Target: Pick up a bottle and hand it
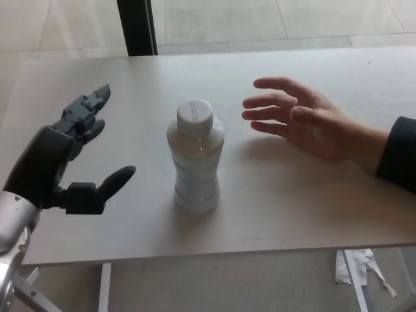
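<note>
The two fingers [88,114] of the left hand [62,156] are held apart from the thumb [110,183], stretched toward the far edge of the table [292,214], while the thumb is pointed toward the right; nothing is clasped between them, and the hand is spread wide. The left hand is seen over the left part of the table, near its left edge, with the silver forearm [13,227] entering from the lower left corner of the view. The bottle [195,159] is placed upright near the middle of the table, somewhat closer to the front edge than to the far edge; it is pale, ribbed around its lower body, and closed with a white cap [195,114]. The bottle is set just to the right of the thumb and is not touched by it. A person's hand [305,120] is held palm up over the right part of the table, its fingers spread and pointed toward the bottle, near it but apart from it; a dark sleeve [400,153] is seen at the right edge of the view. The right hand of the robot is not shown. A dark post [136,26] is seen beyond the far edge of the table, and a white table leg [104,286] below the front edge.
</note>
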`<state>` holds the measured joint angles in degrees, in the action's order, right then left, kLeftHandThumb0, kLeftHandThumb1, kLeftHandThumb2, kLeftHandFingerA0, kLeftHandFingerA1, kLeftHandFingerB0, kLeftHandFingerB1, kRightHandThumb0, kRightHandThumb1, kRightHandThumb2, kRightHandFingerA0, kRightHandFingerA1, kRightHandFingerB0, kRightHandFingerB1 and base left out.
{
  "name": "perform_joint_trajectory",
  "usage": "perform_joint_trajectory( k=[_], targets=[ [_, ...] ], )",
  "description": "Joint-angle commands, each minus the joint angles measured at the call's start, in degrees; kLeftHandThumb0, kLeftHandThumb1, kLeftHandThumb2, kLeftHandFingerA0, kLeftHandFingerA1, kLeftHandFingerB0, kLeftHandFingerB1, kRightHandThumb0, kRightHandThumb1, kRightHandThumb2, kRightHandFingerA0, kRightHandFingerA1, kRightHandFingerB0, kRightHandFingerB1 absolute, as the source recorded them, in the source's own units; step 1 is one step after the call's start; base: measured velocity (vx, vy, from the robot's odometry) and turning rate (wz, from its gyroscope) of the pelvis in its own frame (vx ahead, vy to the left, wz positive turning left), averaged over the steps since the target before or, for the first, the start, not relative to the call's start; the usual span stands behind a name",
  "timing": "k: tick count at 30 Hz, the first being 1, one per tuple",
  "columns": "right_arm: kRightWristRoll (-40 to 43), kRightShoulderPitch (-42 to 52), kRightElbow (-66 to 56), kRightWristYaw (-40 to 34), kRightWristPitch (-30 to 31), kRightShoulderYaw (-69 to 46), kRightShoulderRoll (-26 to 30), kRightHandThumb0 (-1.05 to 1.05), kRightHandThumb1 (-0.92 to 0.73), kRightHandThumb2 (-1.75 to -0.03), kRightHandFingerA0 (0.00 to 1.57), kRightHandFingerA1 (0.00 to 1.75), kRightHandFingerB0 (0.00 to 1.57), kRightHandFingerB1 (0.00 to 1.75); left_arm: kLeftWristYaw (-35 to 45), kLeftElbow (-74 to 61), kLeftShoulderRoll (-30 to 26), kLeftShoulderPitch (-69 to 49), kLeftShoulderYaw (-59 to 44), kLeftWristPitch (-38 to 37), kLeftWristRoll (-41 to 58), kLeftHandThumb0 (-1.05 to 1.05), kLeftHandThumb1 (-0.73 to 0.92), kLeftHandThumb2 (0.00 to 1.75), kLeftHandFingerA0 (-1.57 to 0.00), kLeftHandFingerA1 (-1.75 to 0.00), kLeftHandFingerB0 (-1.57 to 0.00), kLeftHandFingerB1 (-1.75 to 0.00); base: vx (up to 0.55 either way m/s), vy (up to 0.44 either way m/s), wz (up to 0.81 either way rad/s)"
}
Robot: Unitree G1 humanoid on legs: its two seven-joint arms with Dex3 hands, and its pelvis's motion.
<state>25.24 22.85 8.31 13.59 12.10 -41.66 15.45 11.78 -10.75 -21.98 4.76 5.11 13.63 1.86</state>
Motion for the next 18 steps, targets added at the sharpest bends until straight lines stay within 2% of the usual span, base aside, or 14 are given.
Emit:
perform_joint_trajectory(
  k=[1, 4, 5, 6, 7, 9, 10, 11, 12, 13, 16, 17, 18],
  targets=[
    [0.5, 0.4, -0.4, -0.5, 1.4, -0.1, 1.2, -0.8, -0.4, -0.87, 0.42, 0.72, 0.35, 0.63, 0.5, 1.5, 1.4, 1.3, 3.0, 2.1, -3.0, -0.96, 0.54, 0.92, 0.0, -0.23, 0.0, 0.0, 0.0, 0.0, 0.0],
    [1.1, 0.3, -0.1, -0.2, 1.6, -0.3, 1.2, -0.85, -0.4, -0.88, 0.42, 0.73, 0.34, 0.62, 0.8, 2.5, 1.9, 2.3, 3.7, 2.4, -3.5, -0.96, 0.54, 0.92, 0.0, -0.23, 0.0, 0.0, 0.0, 0.0, 0.0],
    [1.0, 0.4, -0.4, -0.3, 1.4, -0.2, 1.1, -0.8, -0.54, -0.56, 0.41, 0.75, 0.37, 0.61, 1.1, 3.6, 1.8, 3.9, 5.0, 2.6, -4.7, -0.97, 0.55, 0.92, 0.0, -0.27, 0.0, 0.0, 0.0, 0.0, 0.0],
    [0.8, 0.5, -0.5, -0.4, 1.4, -0.2, 1.1, -0.82, -0.54, -0.58, 0.41, 0.75, 0.35, 0.6, 1.2, 4.2, 1.8, 4.7, 5.8, 2.7, -5.5, -0.97, 0.55, 0.93, 0.0, -0.28, 0.0, 0.0, 0.0, 0.0, 0.0],
    [0.8, 0.6, -0.5, -0.4, 1.5, -0.2, 1.1, -0.81, -0.41, -0.88, 0.42, 0.73, 0.33, 0.62, 1.1, 4.8, 2.0, 5.2, 6.3, 2.6, -5.9, -0.97, 0.55, 0.92, 0.0, -0.29, 0.0, 0.0, 0.0, 0.0, 0.0],
    [0.9, 0.5, -0.3, 0.0, 1.2, -0.1, 1.2, -0.79, -0.39, -0.87, 0.42, 0.72, 0.33, 0.62, 0.8, 5.5, 2.4, 6.4, 7.1, 2.9, -6.6, -0.98, 0.55, 0.93, 0.0, -0.3, 0.0, 0.0, 0.0, 0.0, 0.0],
    [1.0, 0.8, -1.1, -0.2, 1.6, -0.1, 1.1, -0.8, -0.54, -0.57, 0.42, 0.74, 0.36, 0.6, 0.7, 5.9, 2.7, 7.2, 7.5, 3.4, -6.9, -0.97, 0.55, 0.93, 0.0, -0.3, 0.0, 0.0, 0.0, 0.0, 0.0],
    [1.0, 0.9, -1.4, -0.3, 1.8, 0.0, 1.1, -0.8, -0.54, -0.57, 0.42, 0.74, 0.36, 0.6, 0.6, 6.0, 2.8, 7.3, 7.5, 3.5, -7.0, -0.97, 0.55, 0.93, 0.0, -0.3, 0.0, 0.0, 0.0, 0.0, 0.0],
    [0.7, 0.9, -1.4, -0.2, 1.6, 0.2, 1.2, -0.79, -0.4, -0.88, 0.42, 0.72, 0.33, 0.63, 0.5, 6.0, 2.9, 7.7, 7.7, 4.0, -7.2, -0.97, 0.55, 0.93, 0.0, -0.3, 0.0, 0.0, 0.0, 0.0, 0.0],
    [0.7, 0.7, -1.0, 0.0, 1.4, 0.3, 1.3, -0.81, -0.55, -0.57, 0.41, 0.73, 0.35, 0.59, 0.2, 6.6, 3.5, 8.5, 8.0, 4.8, -7.7, -0.98, 0.55, 0.93, 0.0, -0.3, 0.0, 0.0, 0.0, 0.0, 0.0],
    [0.9, 0.2, -1.2, -0.5, 2.0, 0.2, 1.5, -0.81, -0.54, -0.57, 0.42, 0.73, 0.37, 0.6, -0.7, 7.8, 4.8, 9.5, 8.3, 6.0, -8.6, -0.98, 0.55, 0.94, 0.0, -0.29, 0.0, 0.0, 0.0, 0.0, 0.0],
    [0.8, 0.1, -1.4, -0.9, 2.3, 0.3, 1.5, -0.8, -0.39, -0.87, 0.42, 0.72, 0.37, 0.64, -1.4, 8.4, 5.4, 9.6, 8.5, 6.2, -9.3, -0.97, 0.55, 0.93, 0.0, -0.29, 0.0, 0.0, 0.0, 0.0, 0.0],
    [0.8, 0.0, -1.7, -1.2, 2.6, 0.3, 1.5, -0.8, -0.39, -0.87, 0.42, 0.72, 0.37, 0.64, -1.7, 8.8, 5.8, 9.6, 8.6, 6.1, -9.6, -0.97, 0.55, 0.93, 0.0, -0.29, 0.0, 0.0, 0.0, 0.0, 0.0]
  ],
)
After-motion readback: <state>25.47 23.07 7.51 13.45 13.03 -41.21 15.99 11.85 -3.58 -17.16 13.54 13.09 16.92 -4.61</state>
